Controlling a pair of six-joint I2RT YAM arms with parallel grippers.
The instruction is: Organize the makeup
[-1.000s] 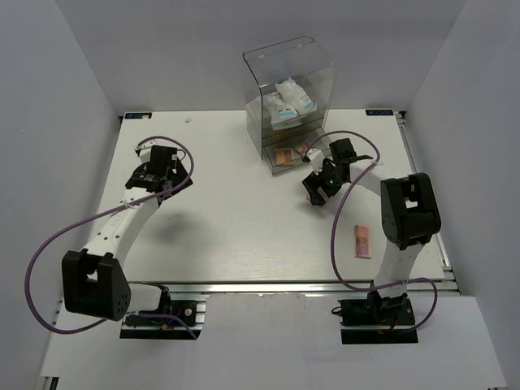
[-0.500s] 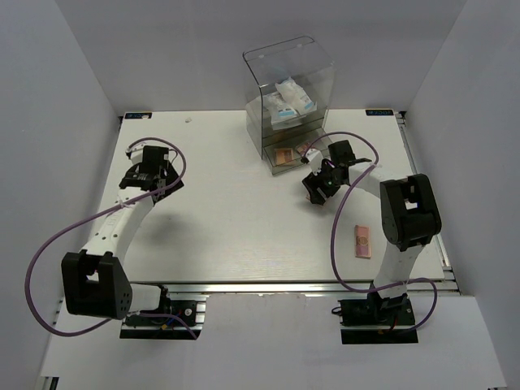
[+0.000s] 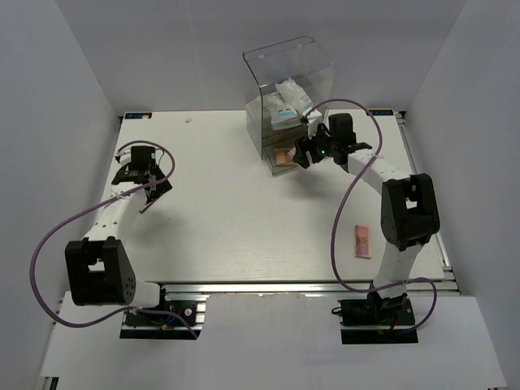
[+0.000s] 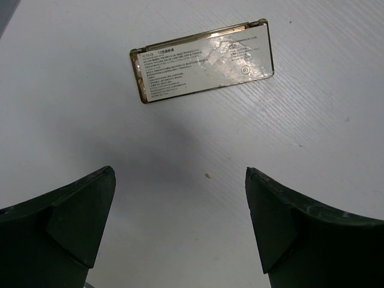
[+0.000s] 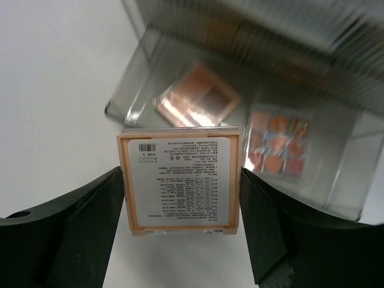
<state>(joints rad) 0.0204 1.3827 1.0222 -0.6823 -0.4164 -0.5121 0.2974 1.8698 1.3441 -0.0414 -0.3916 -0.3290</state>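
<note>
My right gripper (image 3: 305, 152) (image 5: 180, 180) is shut on a square peach palette (image 5: 180, 183) with a white label, held at the mouth of the clear box's lower drawer (image 5: 129, 90). Inside the drawer lie a pink-brown square palette (image 5: 195, 99) and a multi-colour palette (image 5: 277, 143). Two white packets (image 3: 288, 101) sit on the box's upper level. A flat pink palette (image 3: 362, 240) lies on the table at the right. My left gripper (image 3: 140, 177) (image 4: 180, 180) is open above the table; a gold-edged rectangular palette (image 4: 201, 60) lies label-up just beyond it. The tan bottles are out of view.
The tall clear acrylic box (image 3: 288, 57) stands at the back centre of the white table (image 3: 236, 211). Grey walls close in the left, right and back sides. Purple cables loop off both arms.
My right gripper has carried the square palette from mid-table back to the drawer opening. My left gripper has moved left and slightly to the front, staying open.
</note>
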